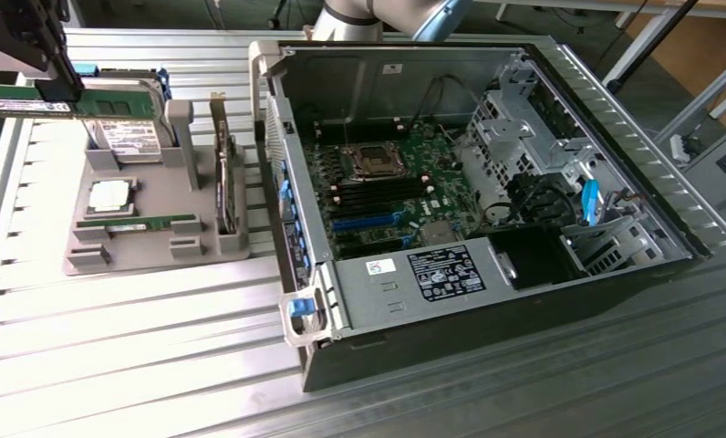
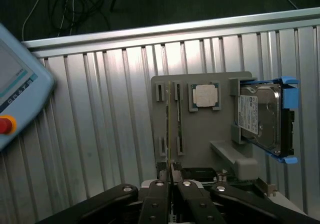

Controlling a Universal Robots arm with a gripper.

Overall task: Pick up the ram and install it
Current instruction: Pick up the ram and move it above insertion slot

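Gripper (image 1: pixel 54 84) is clenched on the ram (image 1: pixel 110 102). The green stick hangs level in the air at the exterior view's upper left. It is high over the near end of the gray holder (image 1: pixel 156 255), by the ram slots there. The ram is clear of the holder and well apart from the open case (image 1: pixel 461 301) on the exterior view's right.

The motherboard (image 1: pixel 399 178) lies exposed inside the case, with dark memory slots (image 1: pixel 381 196) beside the processor socket. The CPU (image 1: pixel 108 196) sits in its holder pocket, and a second stick (image 1: pixel 138 222) lies in a slot just beside it.

In the wrist view the gripper (image 2: pixel 172 178) looks down on the holder (image 2: pixel 200 134), CPU (image 2: pixel 205 95) and hard drive (image 2: pixel 260 119). A pendant (image 2: pixel 20 94) with a red button lies on the ribbed table (image 2: pixel 100 109).
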